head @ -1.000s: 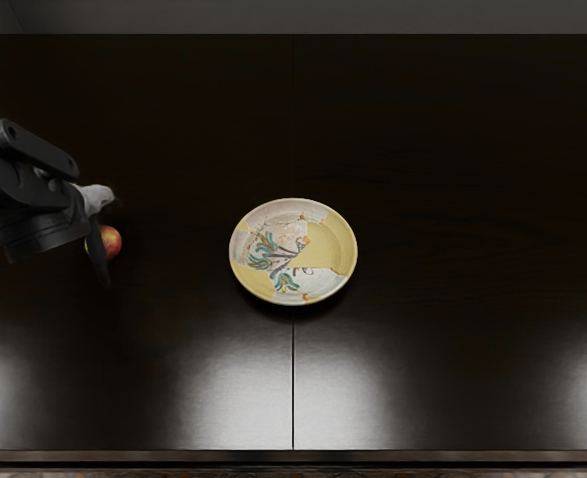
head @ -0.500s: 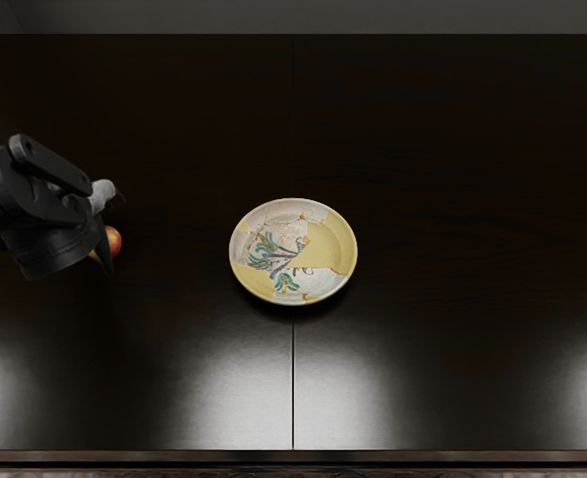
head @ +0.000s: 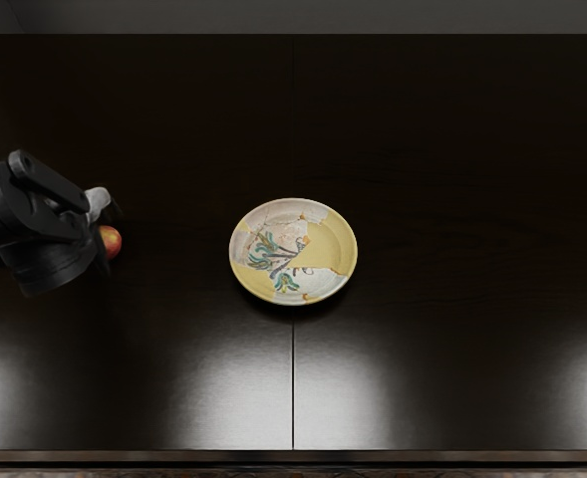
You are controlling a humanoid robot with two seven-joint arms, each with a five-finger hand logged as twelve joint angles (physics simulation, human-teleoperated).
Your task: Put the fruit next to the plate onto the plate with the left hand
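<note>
hiding part of the fruit (head: 112, 242), the dark left hand (head: 59, 237) sits near the left edge of the table (head: 452, 378); whether it grips cannot be told. the fruit lies well left of the painted plate (head: 340, 247).

Small red-orange fruit (head: 111, 241) sits well left of the yellow floral-painted plate (head: 338, 239), w/ both resting on dark tabletop (head: 452, 329).

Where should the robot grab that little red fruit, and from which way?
Probably around its round middle, coming from its left: the fruit is a small ball with no handle, and the left hand is close on that side.
</note>
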